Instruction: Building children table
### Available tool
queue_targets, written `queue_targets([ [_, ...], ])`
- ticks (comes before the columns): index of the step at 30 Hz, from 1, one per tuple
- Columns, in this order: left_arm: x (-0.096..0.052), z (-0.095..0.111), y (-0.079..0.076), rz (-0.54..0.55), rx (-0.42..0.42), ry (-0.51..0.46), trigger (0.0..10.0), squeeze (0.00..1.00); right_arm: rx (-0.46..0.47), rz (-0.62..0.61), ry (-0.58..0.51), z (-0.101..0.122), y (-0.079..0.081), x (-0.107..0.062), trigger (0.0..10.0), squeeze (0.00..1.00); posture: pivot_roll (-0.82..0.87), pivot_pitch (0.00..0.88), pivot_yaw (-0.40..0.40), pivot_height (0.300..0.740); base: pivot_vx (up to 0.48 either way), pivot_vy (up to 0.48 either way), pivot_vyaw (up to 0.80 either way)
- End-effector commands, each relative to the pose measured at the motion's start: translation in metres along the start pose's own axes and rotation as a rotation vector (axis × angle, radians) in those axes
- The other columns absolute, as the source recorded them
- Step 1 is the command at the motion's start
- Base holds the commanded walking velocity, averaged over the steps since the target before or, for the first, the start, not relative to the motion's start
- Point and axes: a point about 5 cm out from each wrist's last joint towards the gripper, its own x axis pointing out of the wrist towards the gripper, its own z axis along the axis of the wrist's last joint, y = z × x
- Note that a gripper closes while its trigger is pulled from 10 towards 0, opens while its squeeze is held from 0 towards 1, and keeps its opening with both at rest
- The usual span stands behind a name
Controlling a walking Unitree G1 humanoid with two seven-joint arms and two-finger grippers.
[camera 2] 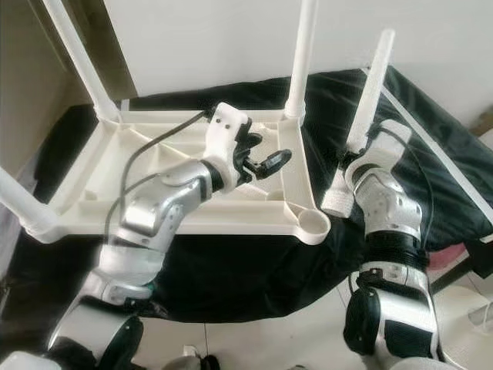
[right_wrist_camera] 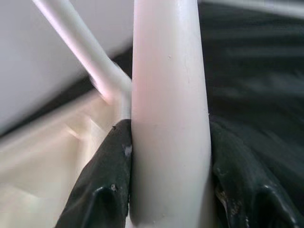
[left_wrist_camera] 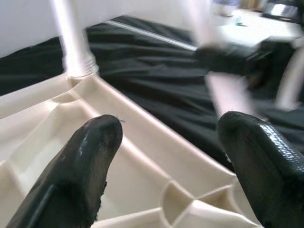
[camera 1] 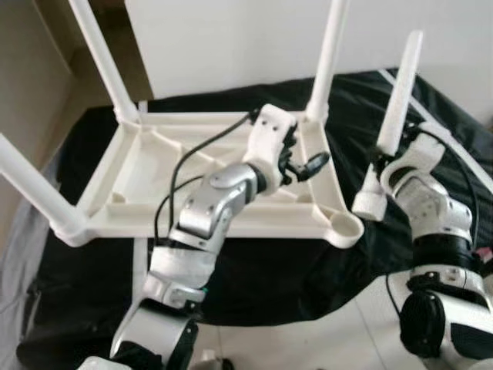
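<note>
**Loose leg gripped beside an upturned table**

Fingers (left_wrist_camera: 90, 156) of your left gripper (camera 1: 302, 164) are spread apart with nothing between them. They hover over the underside of the cream tabletop (camera 1: 139, 181), which lies upside down on a black cloth (camera 1: 308, 270). Below the fingertips you have the ribbed inner face of the top, near its right edge. Just beyond and below the fingertips, toward your right arm, sits the empty corner socket (camera 1: 347, 227), a round cup with no leg in it.

Three legs already stand up from the other corners. One leg (camera 1: 31, 185) rises at the near left corner, well to the left of the fingers. A second leg (camera 1: 104, 58) stands at the far left corner. A third leg (camera 1: 327, 54) stands at the far right corner, just behind the left fingers.

Further right, your right gripper (camera 1: 383, 154) is clamped around the fourth leg (camera 1: 400, 92), a loose white tapered tube. Its fingers (right_wrist_camera: 102, 180) press against both sides of the tube. That leg stands nearly upright, its thick threaded end down, just beside the empty socket and outside the table's edge, over the black cloth.
</note>
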Motion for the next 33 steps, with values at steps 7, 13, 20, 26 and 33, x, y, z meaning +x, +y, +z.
queue_targets([
  [7, 0.008, 0.016, 0.032, 0.229, 0.086, -0.016, 10.0, 0.00, -0.237, 0.135, -0.277, 0.020, 0.039, -0.017, 10.0, 0.00, -0.05, 0.000, 0.027, 0.740, 0.000, 0.000, 0.00],
  [13, 0.010, 0.035, 0.047, 0.269, 0.178, -0.086, 10.0, 0.00, -0.248, 0.259, -0.298, 0.014, 0.059, -0.029, 10.0, 0.00, -0.06, 0.000, 0.029, 0.740, 0.000, 0.000, 0.00],
  [20, 0.024, 0.053, 0.059, 0.279, 0.280, -0.025, 10.0, 0.00, -0.284, 0.330, -0.311, -0.006, 0.083, -0.037, 10.0, 0.00, -0.05, 0.000, 0.032, 0.740, 0.000, 0.000, 0.00],
  [26, 0.031, 0.071, 0.058, 0.309, 0.288, -0.051, 10.0, 0.00, -0.272, 0.376, -0.296, -0.014, 0.095, -0.040, 10.0, 0.00, -0.05, 0.000, 0.026, 0.740, 0.000, 0.000, 0.00],
  [33, 0.040, 0.089, 0.048, 0.277, 0.312, -0.089, 10.0, 0.00, -0.235, 0.462, -0.289, -0.024, 0.117, -0.051, 10.0, 0.00, -0.05, 0.000, 0.028, 0.740, 0.000, 0.000, 0.00],
])
